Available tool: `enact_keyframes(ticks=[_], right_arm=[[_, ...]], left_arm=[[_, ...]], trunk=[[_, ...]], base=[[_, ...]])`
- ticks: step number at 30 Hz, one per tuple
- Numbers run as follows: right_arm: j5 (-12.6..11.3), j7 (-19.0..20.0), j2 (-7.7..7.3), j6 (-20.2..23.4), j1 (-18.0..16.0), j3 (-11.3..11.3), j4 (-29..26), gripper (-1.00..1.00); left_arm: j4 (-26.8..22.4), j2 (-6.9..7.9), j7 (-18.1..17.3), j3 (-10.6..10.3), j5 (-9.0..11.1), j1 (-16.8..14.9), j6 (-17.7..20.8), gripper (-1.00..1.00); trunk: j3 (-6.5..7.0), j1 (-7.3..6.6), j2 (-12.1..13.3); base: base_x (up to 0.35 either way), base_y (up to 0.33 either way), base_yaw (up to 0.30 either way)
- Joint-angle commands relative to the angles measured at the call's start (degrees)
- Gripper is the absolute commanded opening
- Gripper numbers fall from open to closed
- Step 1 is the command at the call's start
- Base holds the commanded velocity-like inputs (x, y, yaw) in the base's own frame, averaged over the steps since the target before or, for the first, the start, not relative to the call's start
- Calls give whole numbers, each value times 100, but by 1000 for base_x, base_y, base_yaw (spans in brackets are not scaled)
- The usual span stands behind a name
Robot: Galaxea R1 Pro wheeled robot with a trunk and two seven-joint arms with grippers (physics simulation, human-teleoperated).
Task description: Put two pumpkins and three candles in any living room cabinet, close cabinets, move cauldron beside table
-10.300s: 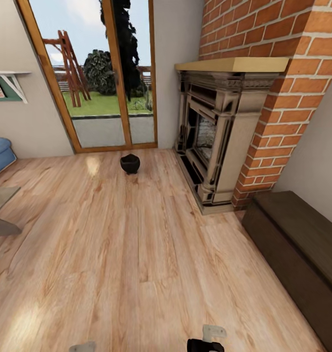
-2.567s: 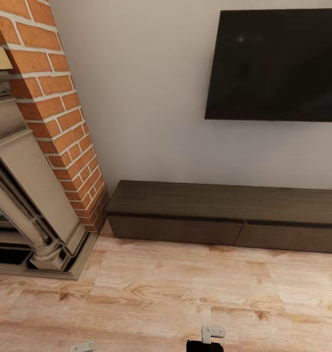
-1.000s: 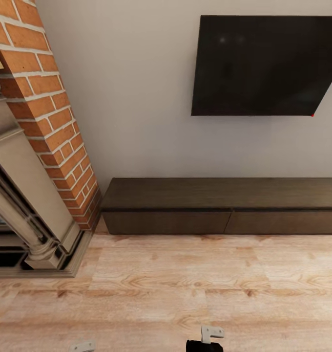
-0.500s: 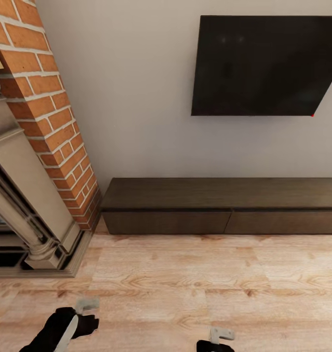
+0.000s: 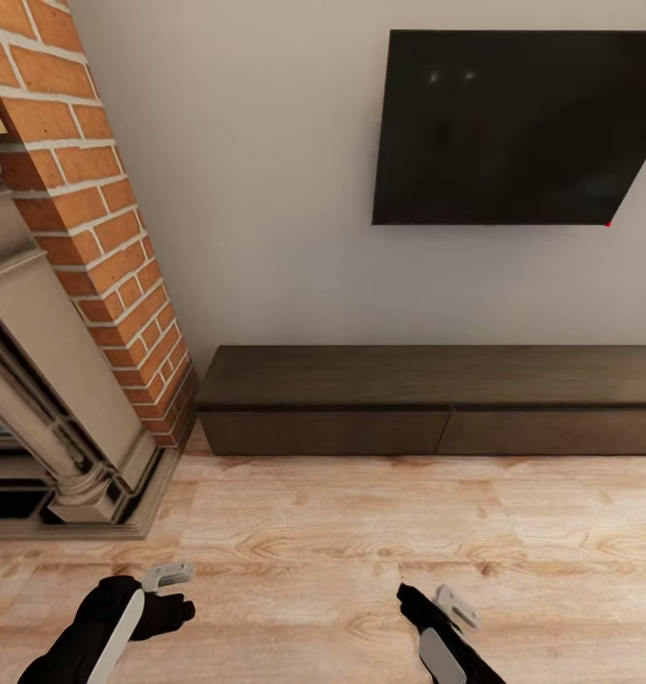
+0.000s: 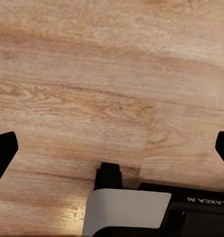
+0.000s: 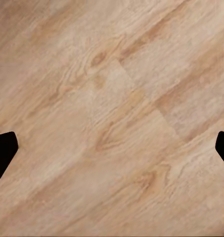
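Before the cabinet (image 5: 437, 404), shut and just right of the brick fireplace, the left gripper (image 5: 167, 576) and right gripper (image 5: 453, 605) have risen, both spread wide and empty, probably readying to open a drawer.

Cabinet (image 5: 437, 404) cut off at the frame's right edge, television (image 5: 513, 128) likewise clipped, fireplace (image 5: 38, 380) cropped at left, right claw (image 5: 437, 600) possibly open, fingers too small to judge.
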Motion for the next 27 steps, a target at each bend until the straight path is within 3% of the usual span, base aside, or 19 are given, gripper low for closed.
enact_keyframes(ticks=[1,4,7,11,16,19,23,27], right_arm=[[-7,430,0,6,0,-389,-21,100],[5,1529,45,-13,-8,-1375,-51,100],[-9,2086,41,4,-11,-1740,-59,100],[-19,2715,26,73,-12,-1885,-69,100],[-21,3648,6,440,-12,-1931,-80,100],[-21,4435,-2,661,-7,-2078,-94,100],[-7,5299,1,707,-9,-2339,-101,100],[-4,5591,-10,736,-11,-2433,-102,100]], left_arm=[[-2,3,-5,0,1,0,21,100],[-25,7,-12,1,1,0,66,100],[-124,8,-14,1,8,0,161,100],[-278,10,-129,8,20,0,390,100],[-334,29,-867,1,13,0,576,100],[-345,168,-1423,0,11,0,635,100],[-348,361,-1739,1,24,0,653,100],[-349,447,-1958,1,27,1,660,100]], trunk=[[0,0,0],[0,0,0],[0,0,0],[-18,22,-40],[-108,132,-241],[-162,198,-361],[-233,286,-521],[-305,373,-682]], base=[[0,0,0],[0,0,0],[0,0,0],[0,0,0],[0,0,0],[0,0,0],[0,0,0],[0,0,0]])
